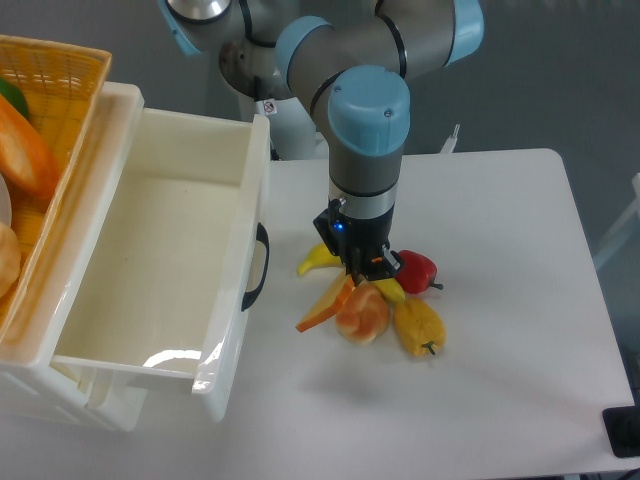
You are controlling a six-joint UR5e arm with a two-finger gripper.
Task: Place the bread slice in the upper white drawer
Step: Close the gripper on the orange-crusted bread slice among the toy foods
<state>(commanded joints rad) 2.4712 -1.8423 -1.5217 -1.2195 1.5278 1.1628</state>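
Bread slice (327, 308), seen nearly edge-on, shows as a thin orange wedge tilted steeply, its upper corner up under the gripper (357, 278) and its lower corner pointing down to the left toward the surface (500, 220). Only the darker orange crust edge and a sliver of paler face are visible from this angle. The gripper's dark fingers come straight down on that upper corner and look closed on it, though the exact contact is hard to make out.

Just right of the slice, touching or nearly touching it, sits a round knotted orange bun (364, 314). Beside the bun lies a yellow pepper (420, 326), and above that a red pepper (417, 270). A yellow banana (319, 259) pokes out to the left behind the gripper.

Well to the left of this cluster, the upper white drawer (170, 265) stands pulled open, deep and glossy, with a black curved handle (258, 267) on its front wall facing the slice. At the far left edge is a woven yellow basket (60, 130) holding orange and green items, only partly in view. The grey and pale blue robot arm (368, 130) rises from the gripper toward the back.
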